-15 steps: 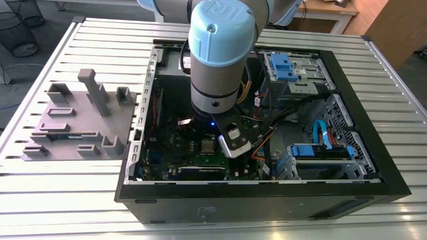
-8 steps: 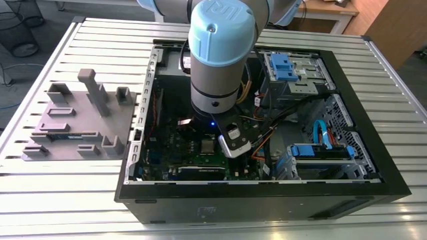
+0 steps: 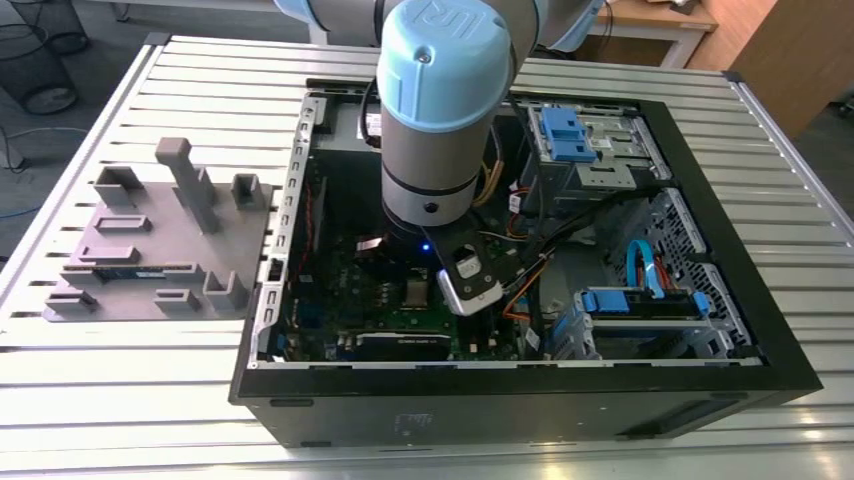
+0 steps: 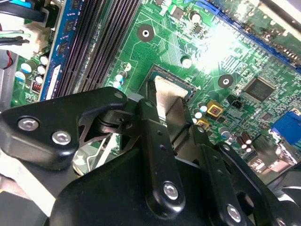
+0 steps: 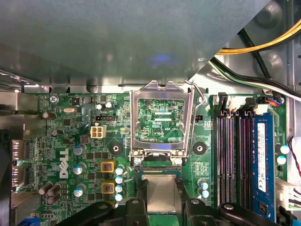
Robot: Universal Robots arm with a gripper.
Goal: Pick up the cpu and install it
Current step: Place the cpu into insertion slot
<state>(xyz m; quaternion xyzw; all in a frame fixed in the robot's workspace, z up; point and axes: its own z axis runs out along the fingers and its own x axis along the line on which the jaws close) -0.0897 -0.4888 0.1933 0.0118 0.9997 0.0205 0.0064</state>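
Note:
The cpu (image 5: 161, 190), a small shiny silver square, sits between the black fingers (image 5: 135, 209) of my gripper (image 5: 161, 201), which is shut on it. It is level with, or just above, the open socket (image 5: 159, 169) on the green motherboard (image 5: 70, 141). The socket's metal frame (image 5: 162, 92) is flipped up beside it. In the second wrist view the cpu (image 4: 165, 92) shows between the fingers (image 4: 151, 110) of the gripper (image 4: 170, 107), over the socket's dark rim (image 4: 181, 77). In the exterior view the arm reaches down into the open computer case (image 3: 534, 400), with the gripper (image 3: 418, 290) low over the board.
Black memory slots (image 5: 233, 150) and a blue memory stick (image 5: 263, 160) run beside the socket. Yellow and black cables (image 5: 263, 47) hang near the case wall. Blue drive bays (image 3: 567, 135) fill the case's far corner. A grey parts fixture (image 3: 160, 250) lies on the slatted table on the exterior view's left.

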